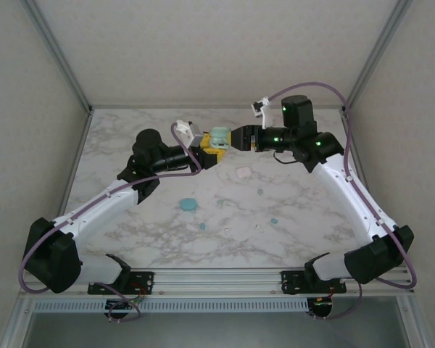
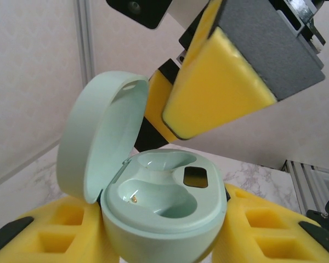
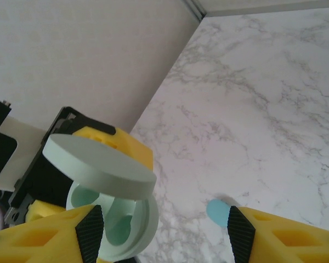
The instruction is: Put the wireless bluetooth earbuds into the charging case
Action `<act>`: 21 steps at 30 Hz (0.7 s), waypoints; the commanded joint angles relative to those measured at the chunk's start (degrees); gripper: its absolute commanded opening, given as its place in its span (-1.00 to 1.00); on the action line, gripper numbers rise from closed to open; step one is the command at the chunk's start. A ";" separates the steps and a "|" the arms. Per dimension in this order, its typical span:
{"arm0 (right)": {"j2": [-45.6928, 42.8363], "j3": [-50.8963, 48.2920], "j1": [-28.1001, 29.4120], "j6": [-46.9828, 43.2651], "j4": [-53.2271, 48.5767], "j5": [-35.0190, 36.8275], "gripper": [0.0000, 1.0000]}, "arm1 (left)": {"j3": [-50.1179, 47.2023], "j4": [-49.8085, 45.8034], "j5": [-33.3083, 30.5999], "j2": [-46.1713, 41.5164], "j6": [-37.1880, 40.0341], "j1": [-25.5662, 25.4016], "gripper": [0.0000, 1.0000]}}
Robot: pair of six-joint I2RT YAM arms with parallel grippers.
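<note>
Item: pale-green case (image 2: 164,208), lid (image 2: 98,137) up, clamped in left gripper (image 1: 212,147); right gripper (image 1: 237,138) spread, empty, nr lid; risk: pad (image 2: 219,87) bumps lid shut or twists case loose.

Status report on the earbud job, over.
Left gripper shut on open green case, wells empty. Right gripper open at the lid. Earbuds loose on table.

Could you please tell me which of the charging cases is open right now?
The pale green case, gripped by the left end effector, lid raised; the teal case and whitish case lie on the table.
</note>
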 commanded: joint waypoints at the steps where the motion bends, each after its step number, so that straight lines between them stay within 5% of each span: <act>1: -0.80 2.16 -0.23 -2.78 -2.69 -0.56 0.30 | 1.79 3.09 0.13 -0.09 -1.30 -0.43 -0.38; 7: -0.35 3.10 -0.39 -3.16 -3.50 -2.49 0.31 | 1.69 3.23 0.13 0.17 -1.47 -0.45 -0.38; 13: -8.84 -3.36 -3.04 -2.24 -1.92 1.75 0.30 | 1.25 2.29 -1.42 -0.72 -0.24 -0.34 -0.38; 21: -6.23 -7.99 -11.45 0.03 -16.21 23.88 0.07 | 1.25 2.31 -1.34 -1.20 -0.37 -0.34 -0.38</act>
